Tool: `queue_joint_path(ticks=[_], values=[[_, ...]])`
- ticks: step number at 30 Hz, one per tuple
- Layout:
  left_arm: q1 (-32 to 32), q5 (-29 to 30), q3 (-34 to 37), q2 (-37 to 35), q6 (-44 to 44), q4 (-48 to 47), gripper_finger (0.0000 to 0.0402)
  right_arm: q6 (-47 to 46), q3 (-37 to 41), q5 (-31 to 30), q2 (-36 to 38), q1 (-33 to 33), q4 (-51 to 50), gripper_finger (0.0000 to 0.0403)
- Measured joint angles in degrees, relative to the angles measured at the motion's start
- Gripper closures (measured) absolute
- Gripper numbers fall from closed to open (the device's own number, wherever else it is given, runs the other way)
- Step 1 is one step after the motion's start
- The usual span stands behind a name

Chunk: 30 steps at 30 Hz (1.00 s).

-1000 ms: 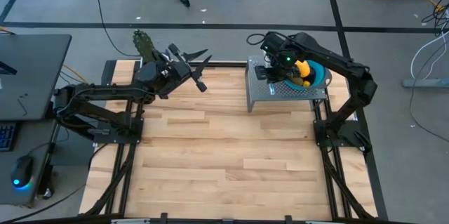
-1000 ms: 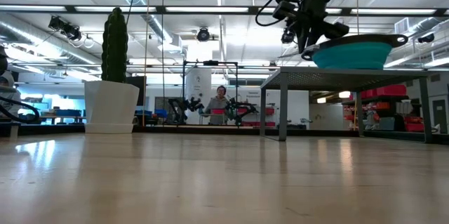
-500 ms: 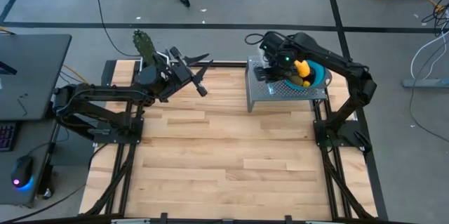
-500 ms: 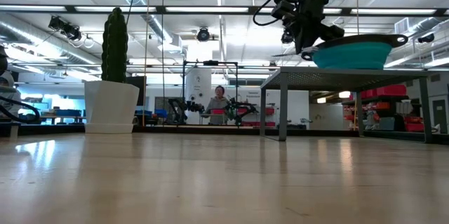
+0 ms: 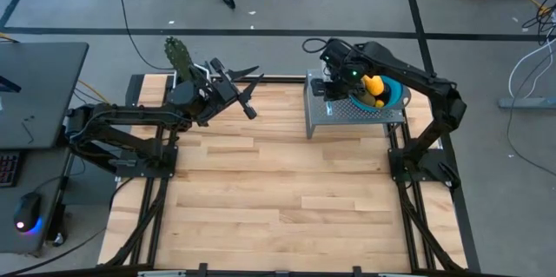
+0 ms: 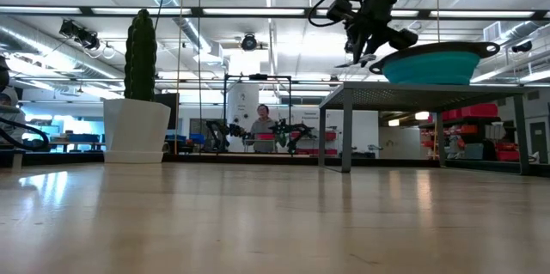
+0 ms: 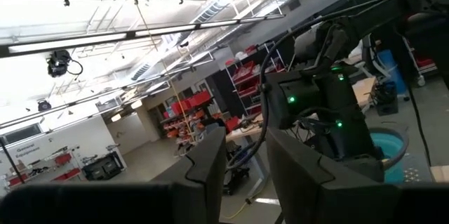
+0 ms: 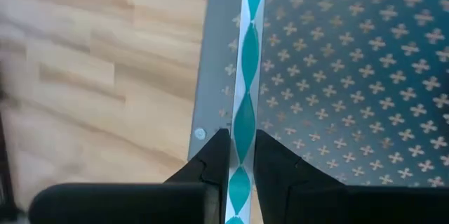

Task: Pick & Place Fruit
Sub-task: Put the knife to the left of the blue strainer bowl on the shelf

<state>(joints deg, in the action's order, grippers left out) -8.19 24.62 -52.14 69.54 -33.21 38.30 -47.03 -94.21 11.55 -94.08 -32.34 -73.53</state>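
Right gripper (image 5: 323, 89) (holding knife (image 8: 245, 76)) moved slightly

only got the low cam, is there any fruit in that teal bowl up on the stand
observer: yes, the high view shows a yellow fruit lying in the teal bowl.
operator: what's the right gripper got
observer: the right gripper is shut on a thin teal-and-white thing, apparently a knife, above the edge of the perforated metal stand.
operator: and the left arm
observer: the left gripper is raised at the table's far left near the cactus, fingers open, holding nothing.
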Motion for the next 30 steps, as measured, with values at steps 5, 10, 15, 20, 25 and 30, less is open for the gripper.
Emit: queue_joint_path(ticks=[5, 10, 15, 20, 25, 30], values=[[0.0, 0.0, 0.0, 0.0, 0.0, 0.2, 0.0290, -5.6, 0.0, -3.9, 0.0, 1.4, -0.8, 0.0352], [0.0, -0.7, 0.0, 0.0, 0.4, 0.2, 0.0290, -8.6, 0.0, -4.0, 0.0, 1.4, -1.1, 0.0352], [0.0, -1.5, 0.0, 0.0, 1.1, 0.2, 0.0290, -8.8, 0.0, -4.0, 0.0, 1.6, -1.2, 0.0352], [0.0, -1.5, 0.0, 0.0, 1.0, 0.2, 0.0290, -8.1, 0.0, -6.6, -0.1, 2.8, -2.3, 0.0352], [0.0, -1.6, 0.0, 0.0, 1.0, 0.2, 0.0290, -7.4, 0.1, -8.5, -0.1, 3.6, -2.5, 0.0352], [0.0, -1.6, 0.0, 0.0, 1.0, 0.1, 0.0290, -6.9, 2.3, -8.5, -0.1, 4.8, -2.2, 0.0352]])
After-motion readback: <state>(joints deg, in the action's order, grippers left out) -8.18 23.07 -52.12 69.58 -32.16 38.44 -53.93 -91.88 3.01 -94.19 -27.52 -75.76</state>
